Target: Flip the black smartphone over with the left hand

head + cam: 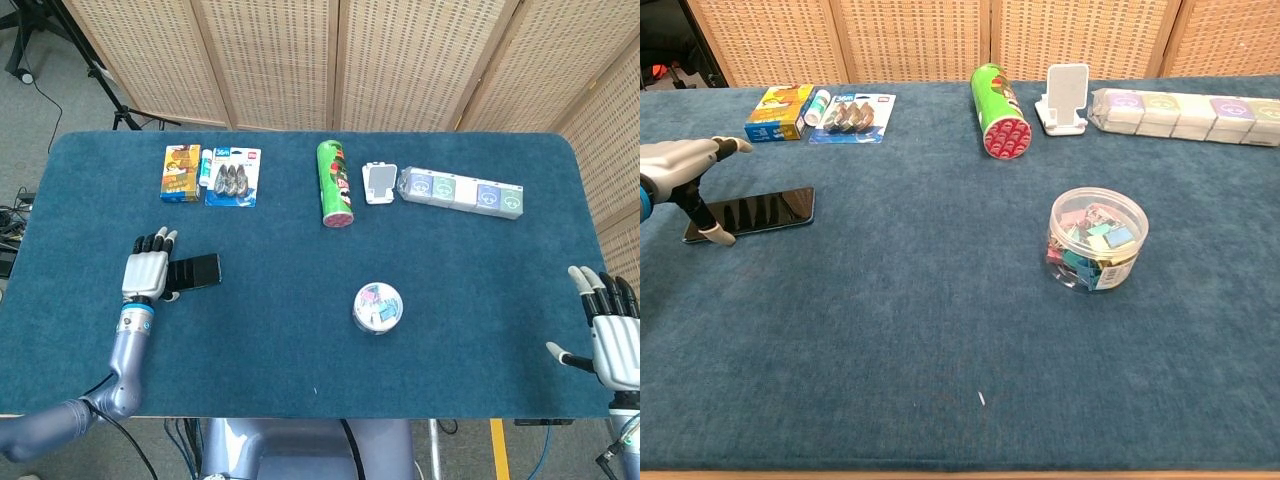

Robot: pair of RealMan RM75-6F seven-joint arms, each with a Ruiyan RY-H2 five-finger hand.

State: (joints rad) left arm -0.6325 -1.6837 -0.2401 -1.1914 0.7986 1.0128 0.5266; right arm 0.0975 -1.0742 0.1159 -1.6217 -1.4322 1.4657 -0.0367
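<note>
The black smartphone (197,271) (760,212) lies flat on the blue table, screen up, at the left side. My left hand (148,270) (688,170) hovers over the phone's left end with its fingers spread, and its thumb tip (720,238) comes down at the phone's near left corner. It holds nothing. In the chest view the fingers' reflection shows in the screen. My right hand (612,335) hovers over the table's right front corner, fingers apart and empty; the chest view does not show it.
A clear tub of binder clips (378,307) (1097,238) stands mid-table. Along the back are a yellow box (181,173), a blister pack (232,176), a green chip can (334,183) lying down, a white phone stand (379,183) and a row of small boxes (462,190).
</note>
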